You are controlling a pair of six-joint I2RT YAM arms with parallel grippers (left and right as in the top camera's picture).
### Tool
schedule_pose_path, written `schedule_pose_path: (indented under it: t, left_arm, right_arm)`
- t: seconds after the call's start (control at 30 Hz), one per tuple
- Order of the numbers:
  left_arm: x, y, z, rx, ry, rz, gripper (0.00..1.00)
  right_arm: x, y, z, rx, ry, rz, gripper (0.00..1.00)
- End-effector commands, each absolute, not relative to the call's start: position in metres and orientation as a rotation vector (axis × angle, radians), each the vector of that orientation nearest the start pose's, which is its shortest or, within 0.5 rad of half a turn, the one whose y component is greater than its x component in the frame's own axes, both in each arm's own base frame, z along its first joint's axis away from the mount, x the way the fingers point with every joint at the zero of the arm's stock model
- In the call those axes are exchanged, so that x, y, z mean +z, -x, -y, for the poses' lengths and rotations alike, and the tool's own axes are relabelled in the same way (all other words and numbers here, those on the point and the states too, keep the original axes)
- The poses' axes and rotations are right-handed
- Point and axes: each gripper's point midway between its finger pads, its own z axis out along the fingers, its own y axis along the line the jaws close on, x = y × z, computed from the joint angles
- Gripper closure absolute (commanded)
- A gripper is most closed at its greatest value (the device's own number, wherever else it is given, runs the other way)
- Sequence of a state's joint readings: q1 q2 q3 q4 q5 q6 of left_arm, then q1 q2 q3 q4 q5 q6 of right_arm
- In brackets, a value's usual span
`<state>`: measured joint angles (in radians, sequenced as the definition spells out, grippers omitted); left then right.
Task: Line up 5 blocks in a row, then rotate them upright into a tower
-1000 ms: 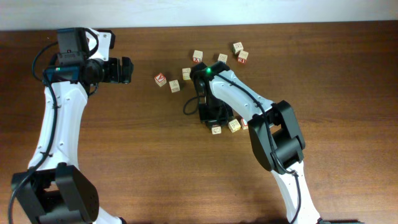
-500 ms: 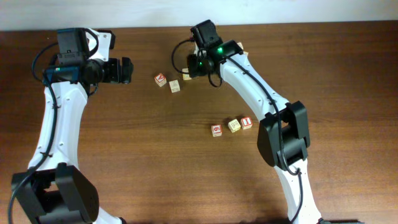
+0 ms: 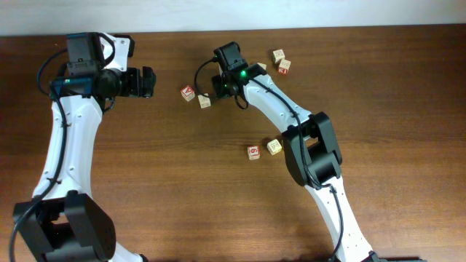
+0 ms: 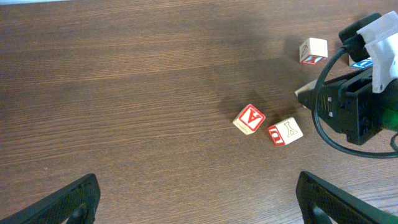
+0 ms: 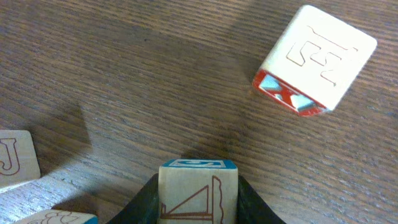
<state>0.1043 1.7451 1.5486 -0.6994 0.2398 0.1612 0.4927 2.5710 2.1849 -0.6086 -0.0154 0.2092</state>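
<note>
My right gripper [image 5: 198, 186] is shut on a pale cube [image 5: 198, 196] with a blue top face and a brown sail drawing, low over the table. In the overhead view this gripper [image 3: 220, 87] sits in the upper cluster, right of the red-marked block [image 3: 188, 92] and its neighbour [image 3: 204, 101]. A tilted block with a red X face [image 5: 314, 59] lies just ahead of the held cube. Two more blocks [image 3: 253, 152] [image 3: 274, 146] lie mid-table beside the right arm's elbow. My left gripper [image 4: 202, 202] hangs open over bare wood, short of the two blocks [image 4: 249, 118] [image 4: 285, 131].
More cubes lie at the back right [image 3: 278, 55] [image 3: 284, 66]. A J-marked cube [image 5: 15, 158] and a blue-edged one [image 5: 56, 218] sit close to the left of the right gripper. The right arm's cable [image 4: 323, 124] loops near the blocks.
The right arm swung from the three mid-table blocks up to the back cluster, then a little left, and its jaws closed on the blue-topped cube. The left arm stayed still.
</note>
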Motion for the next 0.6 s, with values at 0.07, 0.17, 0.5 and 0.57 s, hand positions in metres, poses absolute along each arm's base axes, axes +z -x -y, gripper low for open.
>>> schedule_pose_path:
  t: [0.07, 0.17, 0.5, 0.57]
  left_arm:
    - [0.199, -0.471, -0.006, -0.19, -0.189, -2.424, 0.01]
    - [0.199, -0.471, -0.006, -0.19, -0.189, -2.424, 0.01]
    - [0.199, -0.471, -0.006, -0.19, -0.189, -2.424, 0.01]
    - [0.199, -0.471, -0.006, -0.19, -0.19, -2.424, 0.01]
  right_arm:
    - [0.091, -0.522, -0.291, 0.286, 0.384, -2.622, 0.78]
    - [0.107, -0.463, -0.272, 0.305, 0.346, -2.848, 0.8]
    - [0.029, -0.346, -0.265, 0.054, 0.38, -3.273, 0.85]
    - [0.029, -0.339, -0.271, 0.042, 0.385, -3.279, 0.84]
